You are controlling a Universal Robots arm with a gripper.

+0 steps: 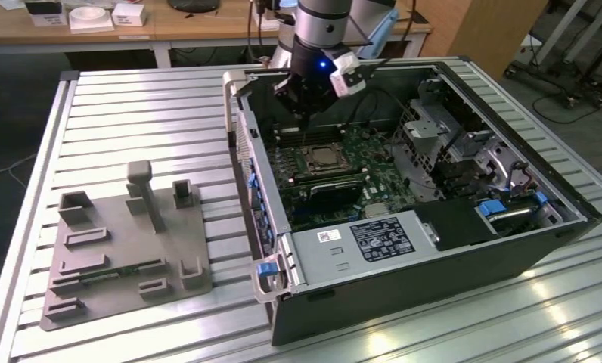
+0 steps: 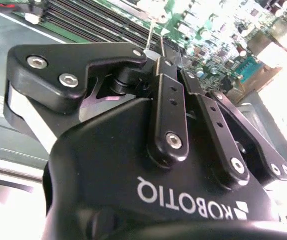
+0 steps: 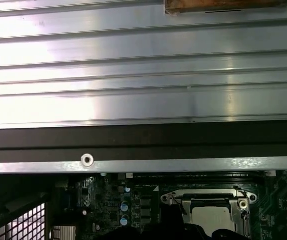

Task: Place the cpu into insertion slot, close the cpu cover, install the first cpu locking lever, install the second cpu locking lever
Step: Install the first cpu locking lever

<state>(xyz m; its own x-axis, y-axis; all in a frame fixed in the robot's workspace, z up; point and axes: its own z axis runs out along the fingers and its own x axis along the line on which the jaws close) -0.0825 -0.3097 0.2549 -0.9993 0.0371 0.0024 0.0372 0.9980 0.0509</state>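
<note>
The gripper (image 2: 152, 54) is seen closest in the second wrist view, its black linkages drawn up over the green circuit board (image 2: 218, 30); it is clenched shut on nothing. In the first wrist view the cpu (image 3: 214, 218) is seen lying silvery face up in the insertion slot (image 3: 209, 201), bordered by the silvery cpu cover (image 3: 183, 206). In the exterior view the gripper (image 1: 303, 113) is held above the slot inside the open computer case (image 1: 402, 295), which rests on a slatted metal table (image 1: 140, 106) beside a grey fixture plate (image 1: 129, 249).

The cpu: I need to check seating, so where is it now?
In the exterior view the cpu lies in the insertion slot on the green board, just below the gripper.
</note>
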